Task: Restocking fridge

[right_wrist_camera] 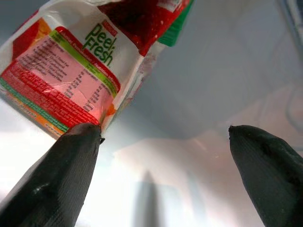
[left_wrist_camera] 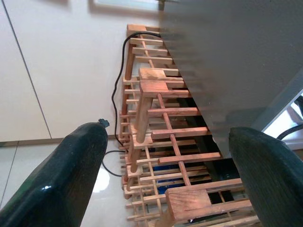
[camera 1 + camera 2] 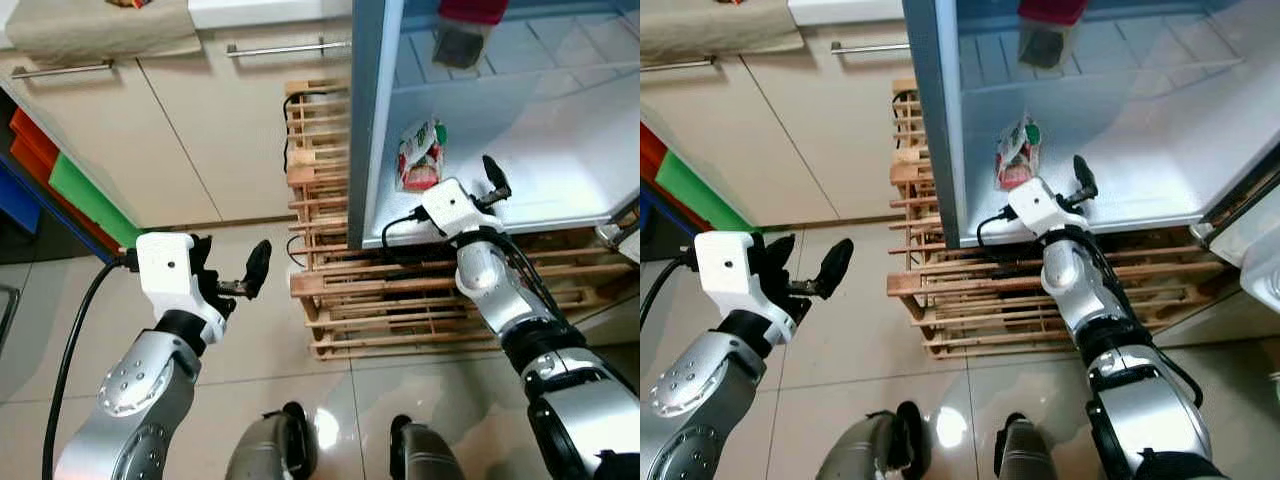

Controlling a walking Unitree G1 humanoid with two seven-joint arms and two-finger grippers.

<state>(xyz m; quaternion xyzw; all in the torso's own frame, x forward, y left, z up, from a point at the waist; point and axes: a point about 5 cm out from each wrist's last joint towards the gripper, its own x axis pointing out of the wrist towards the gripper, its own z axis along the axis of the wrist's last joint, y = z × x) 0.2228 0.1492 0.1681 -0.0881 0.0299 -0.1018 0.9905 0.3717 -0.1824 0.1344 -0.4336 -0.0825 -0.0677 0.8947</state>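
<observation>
A red, white and green "Peel Fresh" packet [image 3: 420, 155] sits near the left inner wall of the open fridge [image 3: 368, 120], on its white floor. My right gripper [image 3: 472, 186] reaches into that compartment just right of the packet, open and holding nothing. In the right wrist view one fingertip [image 1: 85, 135] sits at the lower edge of the packet [image 1: 71, 71]; whether they touch is unclear. My left gripper [image 3: 232, 262] hangs open and empty over the tiled floor, left of the fridge.
The fridge stands on a wooden pallet [image 3: 400, 300] with a black cable [image 3: 292, 105] running behind it. Beige cabinets [image 3: 150, 130] line the back left, with red, green and blue panels [image 3: 70, 180] beside them. A red-lidded container [image 3: 460, 40] sits on the shelf above.
</observation>
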